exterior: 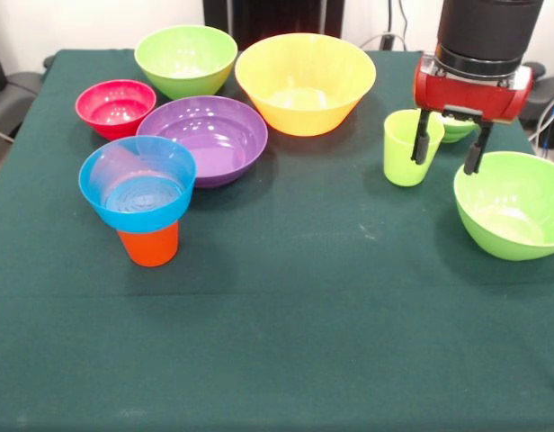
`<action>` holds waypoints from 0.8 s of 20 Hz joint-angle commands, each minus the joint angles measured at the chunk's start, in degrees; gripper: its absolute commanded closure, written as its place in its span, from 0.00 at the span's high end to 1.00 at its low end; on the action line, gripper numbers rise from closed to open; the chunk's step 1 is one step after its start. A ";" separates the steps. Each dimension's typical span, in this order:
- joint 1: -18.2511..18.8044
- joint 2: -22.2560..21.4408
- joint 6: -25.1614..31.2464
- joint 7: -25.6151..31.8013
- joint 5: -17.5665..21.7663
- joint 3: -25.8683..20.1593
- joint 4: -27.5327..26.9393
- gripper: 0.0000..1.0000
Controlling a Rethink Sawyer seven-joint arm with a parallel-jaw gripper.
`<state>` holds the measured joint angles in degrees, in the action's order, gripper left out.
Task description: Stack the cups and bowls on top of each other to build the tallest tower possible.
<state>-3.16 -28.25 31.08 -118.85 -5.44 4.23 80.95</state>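
The tower stands at the front left: a blue bowl (138, 180) sits on an upright orange cup (149, 245). A lime green cup (405, 148) stands upright at the right. My gripper (448, 148) is open just right of it. One finger (423, 139) overlaps the cup's right side, and I cannot tell if it touches. The other finger (475, 151) hangs free. A small lime green bowl (457, 131) shows partly behind the gripper. The yellow bowl (304, 81), purple bowl (209, 135), magenta bowl (115, 106) and a lime green bowl (185, 58) stand at the back. The red cup is out of view.
A larger lime green bowl (515, 202) sits at the right edge, close below the gripper. All stand on a dark green tablecloth (304, 315). Cables and dark objects lie beyond the table's far right corner.
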 commanded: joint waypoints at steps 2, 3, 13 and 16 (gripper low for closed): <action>-1.75 4.75 -4.00 -4.28 2.92 -3.34 0.95 1.00; -1.90 5.02 -4.33 -4.44 2.89 -3.30 0.88 1.00; -1.79 7.60 -7.66 -4.29 2.59 -3.58 0.30 1.00; -1.71 8.93 -8.89 -3.92 2.86 -3.31 -0.44 1.00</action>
<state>-4.74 -24.49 25.61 -118.85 -5.47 4.26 80.91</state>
